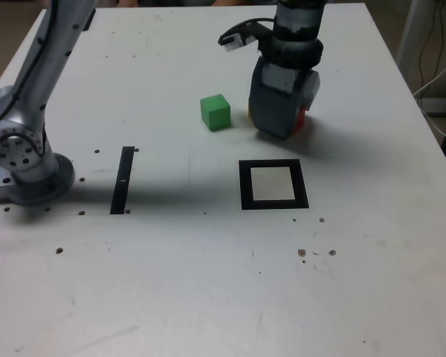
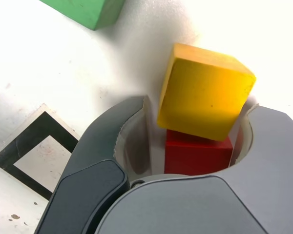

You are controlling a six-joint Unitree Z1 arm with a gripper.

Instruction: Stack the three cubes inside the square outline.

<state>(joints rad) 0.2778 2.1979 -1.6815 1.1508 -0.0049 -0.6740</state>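
Three cubes are on the white table [image 1: 372,282] that you see, and they all stand apart from the square outline [image 1: 273,184]. The outline lies flat and holds nothing; its white centre is bare. In the exterior view the green cube [image 1: 215,112] stands alone behind the outline, toward that view's left, and it is apart from the arm.

The gripper [image 2: 198,141] is down at the table just behind the outline. In the wrist view you can see the yellow cube [image 2: 205,92] sitting beside the red cube [image 2: 198,155], a little turned against it, and the red one lies low between the two jaws. The jaws stand on both sides of this pair. One jaw seems to be at the red cube's side, but on the other side a narrow gap shows, so you cannot say from these pictures that the cube is clamped.

In the exterior view only small bits of red and yellow show beside the gripper body. A thin black strip [image 1: 123,181] lies well apart from the outline, toward that view's left, near the arm's base [image 1: 22,160].
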